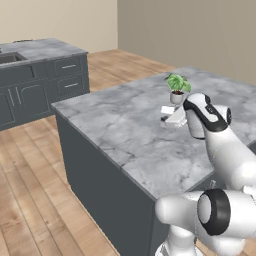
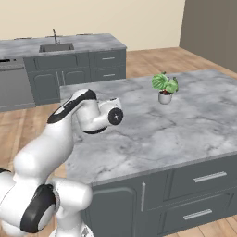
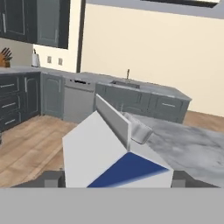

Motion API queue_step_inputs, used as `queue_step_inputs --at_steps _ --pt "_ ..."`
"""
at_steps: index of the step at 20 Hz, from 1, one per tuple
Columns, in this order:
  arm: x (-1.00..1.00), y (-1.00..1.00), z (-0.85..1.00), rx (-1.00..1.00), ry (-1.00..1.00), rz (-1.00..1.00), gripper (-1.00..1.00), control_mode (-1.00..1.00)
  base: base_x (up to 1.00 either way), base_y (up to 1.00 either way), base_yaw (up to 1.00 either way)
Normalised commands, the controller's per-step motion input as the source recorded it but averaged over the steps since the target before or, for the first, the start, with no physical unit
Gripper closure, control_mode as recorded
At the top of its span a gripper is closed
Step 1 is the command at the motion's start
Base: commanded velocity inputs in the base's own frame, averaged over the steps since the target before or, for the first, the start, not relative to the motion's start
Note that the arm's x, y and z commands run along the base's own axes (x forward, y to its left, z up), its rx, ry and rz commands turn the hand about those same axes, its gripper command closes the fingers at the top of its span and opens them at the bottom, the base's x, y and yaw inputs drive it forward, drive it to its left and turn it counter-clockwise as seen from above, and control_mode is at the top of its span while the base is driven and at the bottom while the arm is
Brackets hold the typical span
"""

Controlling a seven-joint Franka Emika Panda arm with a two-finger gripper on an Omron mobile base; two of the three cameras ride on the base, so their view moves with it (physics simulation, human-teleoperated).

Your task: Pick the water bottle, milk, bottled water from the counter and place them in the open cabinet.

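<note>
The milk [image 3: 109, 157], a white carton with a blue band, sits close up between the two fingers of my gripper [image 3: 116, 179], which is shut on it. In the left base view the gripper [image 1: 175, 119] holds the white carton [image 1: 171, 115] low over the marble counter [image 1: 125, 130], just in front of a potted plant. In the right base view the arm bends over the left part of the counter [image 2: 185, 125]. Part of the counter [image 3: 192, 144] shows to the right behind the carton. The water bottle, the bottled water and the open cabinet are out of view.
A small potted plant [image 1: 176, 87] [image 2: 164, 88] stands on the counter beside the hand. Across the wooden floor runs a dark grey base unit with a sink [image 2: 55, 46] [image 3: 127, 83]. A knife block [image 3: 4, 57] stands on the far left worktop.
</note>
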Motion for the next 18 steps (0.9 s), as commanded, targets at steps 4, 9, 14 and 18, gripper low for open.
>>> queue_step_inputs --at_steps 4,9,14,18 --pt "-0.37 -0.14 0.63 -0.07 -0.03 -0.04 1.00 -1.00 0.00 0.00 0.00" --pt "-0.43 -0.26 0.56 -0.01 -0.05 0.00 1.00 -1.00 0.00 0.00 0.00" --pt "-0.41 -0.21 0.46 0.00 -0.04 0.00 1.00 -1.00 0.00 0.00 0.00" --pt "-0.05 0.00 0.03 0.00 0.00 0.00 1.00 -1.00 0.00 0.00 0.00"
